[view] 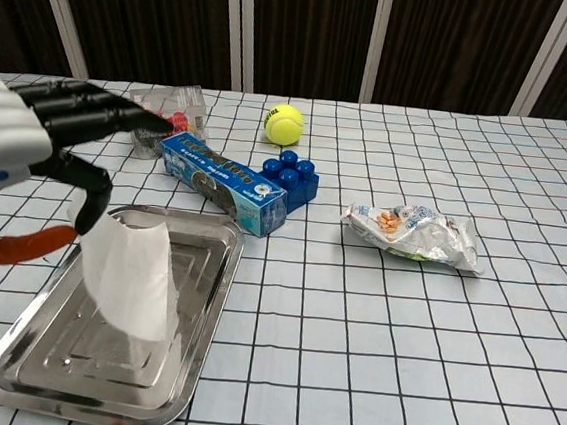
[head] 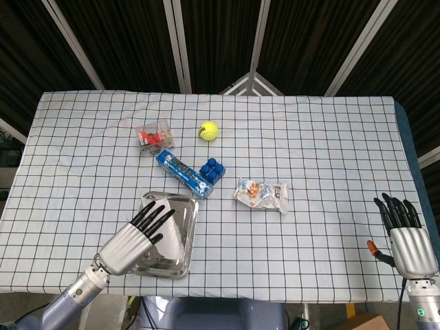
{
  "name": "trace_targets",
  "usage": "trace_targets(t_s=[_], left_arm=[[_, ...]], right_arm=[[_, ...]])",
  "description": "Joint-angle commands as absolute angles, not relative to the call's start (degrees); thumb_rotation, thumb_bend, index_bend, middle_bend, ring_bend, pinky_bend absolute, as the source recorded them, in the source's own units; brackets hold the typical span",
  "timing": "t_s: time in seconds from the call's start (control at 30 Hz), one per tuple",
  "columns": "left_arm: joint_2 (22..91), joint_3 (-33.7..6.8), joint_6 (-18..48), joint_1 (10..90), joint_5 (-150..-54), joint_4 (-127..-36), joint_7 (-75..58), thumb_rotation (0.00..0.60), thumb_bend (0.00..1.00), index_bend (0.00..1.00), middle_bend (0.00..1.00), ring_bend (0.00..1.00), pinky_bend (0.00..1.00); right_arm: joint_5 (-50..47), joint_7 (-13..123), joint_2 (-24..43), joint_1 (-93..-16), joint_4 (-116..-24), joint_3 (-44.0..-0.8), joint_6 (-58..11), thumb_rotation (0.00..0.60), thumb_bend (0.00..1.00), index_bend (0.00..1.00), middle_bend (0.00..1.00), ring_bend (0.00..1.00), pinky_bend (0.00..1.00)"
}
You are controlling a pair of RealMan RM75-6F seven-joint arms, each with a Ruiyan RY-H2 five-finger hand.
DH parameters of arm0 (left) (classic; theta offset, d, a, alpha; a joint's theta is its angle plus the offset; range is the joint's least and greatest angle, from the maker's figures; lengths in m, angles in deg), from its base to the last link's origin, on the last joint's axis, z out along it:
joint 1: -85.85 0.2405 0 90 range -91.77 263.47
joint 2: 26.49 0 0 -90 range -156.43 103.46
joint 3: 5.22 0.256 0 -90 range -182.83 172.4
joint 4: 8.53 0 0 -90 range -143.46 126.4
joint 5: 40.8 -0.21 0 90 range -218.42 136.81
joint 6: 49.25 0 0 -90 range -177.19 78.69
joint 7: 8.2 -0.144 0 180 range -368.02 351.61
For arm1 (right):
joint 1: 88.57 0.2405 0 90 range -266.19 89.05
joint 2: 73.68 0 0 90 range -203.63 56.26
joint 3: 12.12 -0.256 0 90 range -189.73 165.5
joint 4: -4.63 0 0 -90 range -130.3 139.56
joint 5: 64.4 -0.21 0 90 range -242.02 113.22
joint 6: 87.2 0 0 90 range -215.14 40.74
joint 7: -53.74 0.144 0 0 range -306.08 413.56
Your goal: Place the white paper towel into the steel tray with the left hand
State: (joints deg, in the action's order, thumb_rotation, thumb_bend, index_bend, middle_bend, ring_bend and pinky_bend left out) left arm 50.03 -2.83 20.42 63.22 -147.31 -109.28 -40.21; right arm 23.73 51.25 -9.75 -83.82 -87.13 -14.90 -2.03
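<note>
White paper towel (view: 129, 276) hanging lengthwise, apparently touching steel tray (view: 191, 362)

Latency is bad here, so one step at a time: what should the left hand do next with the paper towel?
Probably lower a little and let go: the left hand holds the white paper towel hanging over the steel tray, its lower edge near the tray floor.
</note>
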Motion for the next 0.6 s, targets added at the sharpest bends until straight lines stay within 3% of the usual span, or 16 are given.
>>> trace_targets(t_s=[0.03,0.3,0.6], left_arm=[[50.47,-0.08,20.77,63.47,-149.59,-105.13,-36.96,0.600,0.49,0.56,0.02,0.00,0.00],[50.38,4.16,21.11,62.61,-154.01,-96.49,-30.79,0.600,0.49,0.56,0.02,0.00,0.00],[50.72,5.84,20.56,60.12,-158.36,-90.97,-29.57,0.600,0.49,0.56,0.03,0.00,0.00]], right_arm=[[23.74,51.06,-9.72,-83.80,-87.19,-14.87,-2.08,0.600,0.31,0.00,0.00,0.00,0.00],[23.67,50.53,-9.59,-83.78,-87.31,-14.80,-2.27,0.600,0.31,0.00,0.00,0.00,0.00],[23.45,50.49,-9.59,-83.76,-87.40,-14.88,-2.39,0.600,0.31,0.00,0.00,0.00,0.00]])
